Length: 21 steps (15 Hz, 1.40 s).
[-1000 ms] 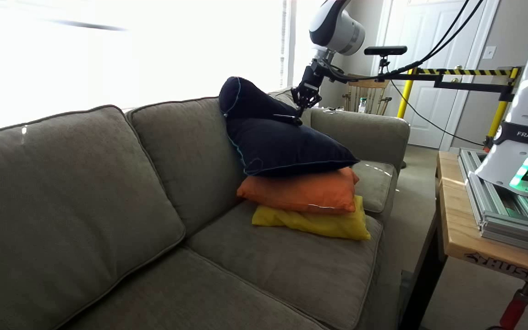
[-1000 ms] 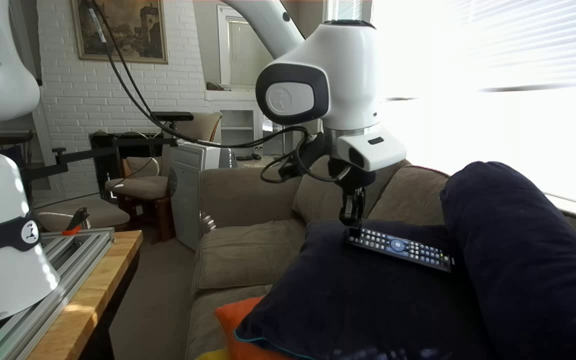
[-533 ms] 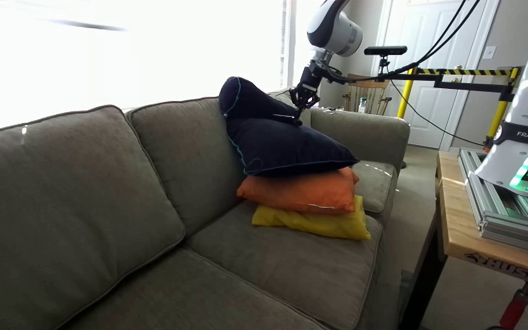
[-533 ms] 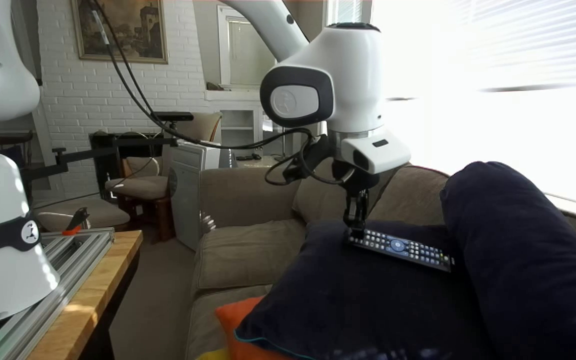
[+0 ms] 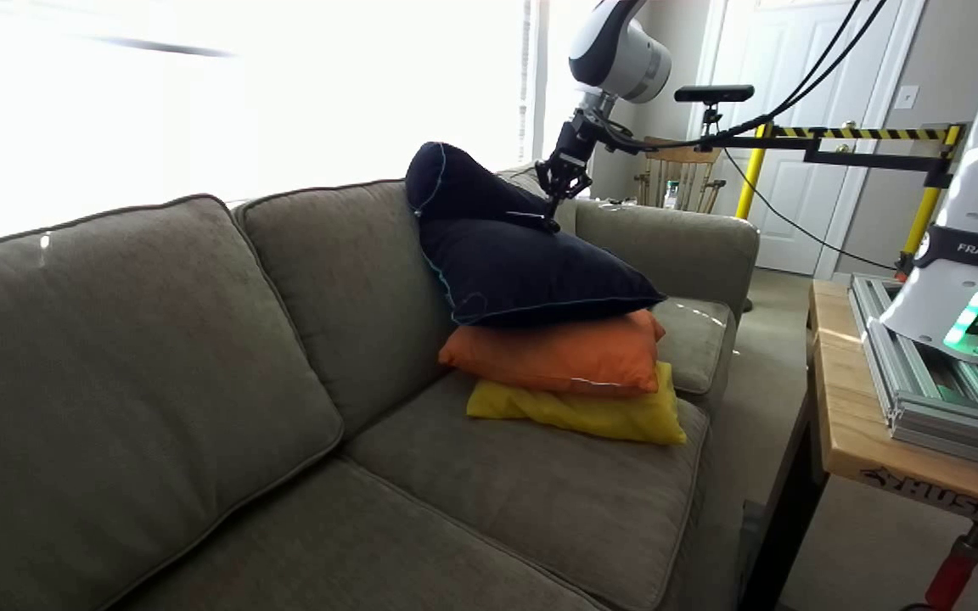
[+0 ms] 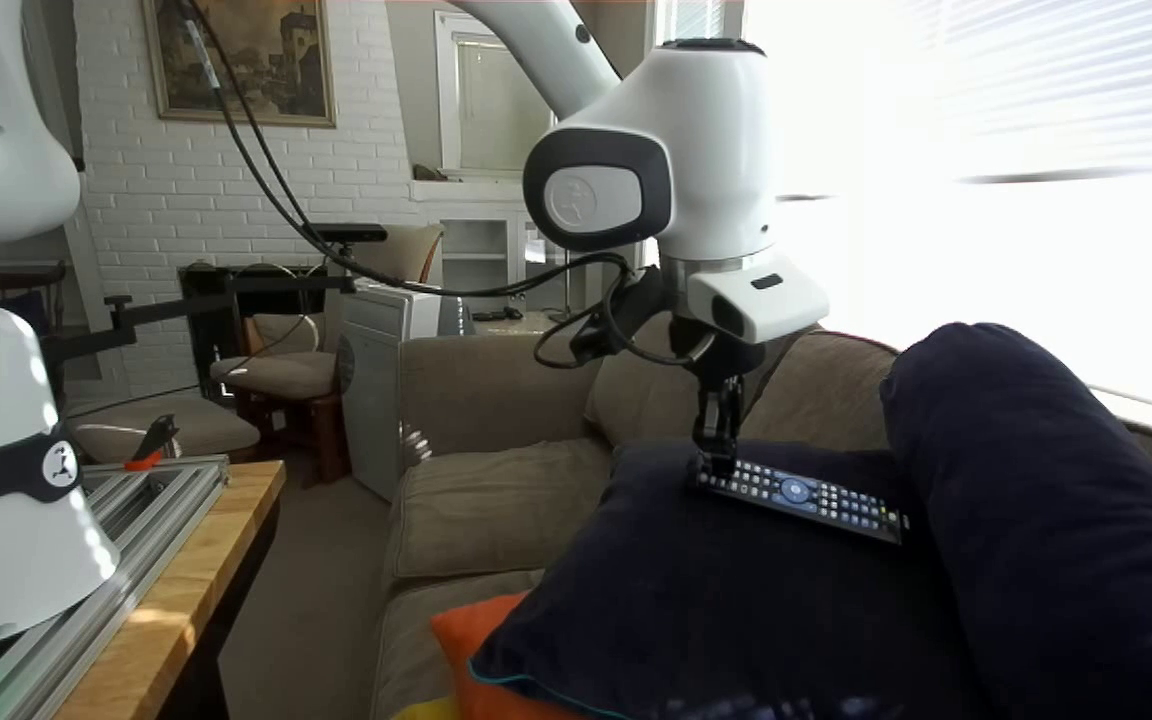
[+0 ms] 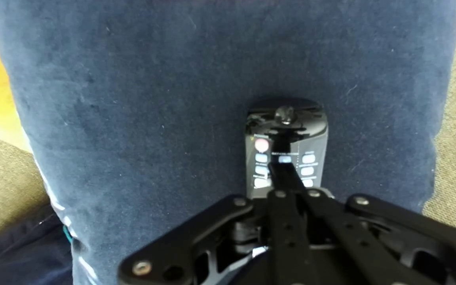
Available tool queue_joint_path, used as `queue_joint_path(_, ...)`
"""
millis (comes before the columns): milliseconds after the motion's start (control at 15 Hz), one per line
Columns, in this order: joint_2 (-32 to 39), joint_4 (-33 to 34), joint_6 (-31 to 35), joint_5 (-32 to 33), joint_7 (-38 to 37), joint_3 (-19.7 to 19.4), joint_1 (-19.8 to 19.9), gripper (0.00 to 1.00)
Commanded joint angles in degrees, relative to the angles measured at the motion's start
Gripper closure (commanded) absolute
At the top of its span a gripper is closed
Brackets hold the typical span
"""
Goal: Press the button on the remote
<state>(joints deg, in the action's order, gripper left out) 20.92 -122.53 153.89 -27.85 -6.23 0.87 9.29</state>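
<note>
A long black remote point(image 6: 796, 492) with many light buttons and a blue round pad lies on the dark blue pillow point(image 6: 736, 590). It shows edge-on as a thin strip in an exterior view point(image 5: 528, 219). In the wrist view, the remote's glossy end point(image 7: 311, 122) shows a red button point(image 7: 261, 145) and small pale-blue buttons. My gripper point(image 7: 285, 168) is shut and empty, its fingertips together over the middle column, just below a small blue button point(image 7: 285, 159). In both exterior views, the tips point(image 6: 716, 466) point(image 5: 552, 222) are at that end. Whether they touch it, I cannot tell. The fingers hide the remote's remaining buttons.
A second dark blue pillow point(image 6: 1026, 480) stands upright beyond the remote's far end. Orange point(image 5: 557, 352) and yellow point(image 5: 582, 412) pillows lie under the flat blue one on the grey-brown sofa point(image 5: 455, 475). A wooden table point(image 5: 845, 399) carries the robot base.
The arm and fingertips have shifted slightly toward the window, and over the last second the wrist has not changed height. The gripper stays shut. The remote and pillows have not visibly moved.
</note>
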Motion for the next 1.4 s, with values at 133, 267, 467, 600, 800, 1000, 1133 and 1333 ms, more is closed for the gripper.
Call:
queue_joint_path(133, 0.09, 0.21, -0.66, -0.62, 0.06, -0.1, 0.46, 1.0)
queue_joint_path(267, -0.32, -0.15, -0.98, 0.07, -0.74, -0.57, 0.12, 1.0)
queue_joint_path(467, -0.54, -0.38, -1.38, 0.21, -1.01, -0.74, 0.02, 1.0)
queue_joint_path(600, -0.61, -0.52, -2.0, 0.24, -1.06, -0.74, -0.01, 1.0)
queue_joint_path(800, -0.73, -0.73, -2.49, 0.48, -1.31, -0.87, -0.23, 1.0)
queue_joint_path(1000, -0.79, -0.76, -2.8, 0.39, -1.33, -0.83, -0.3, 1.0)
queue_joint_path(1133, -0.8, -0.82, -2.86, 0.36, -1.43, -0.81, -0.39, 1.0)
queue_joint_path(1333, -0.84, -0.92, -2.99, 0.33, -1.48, -0.76, -0.51, 1.0)
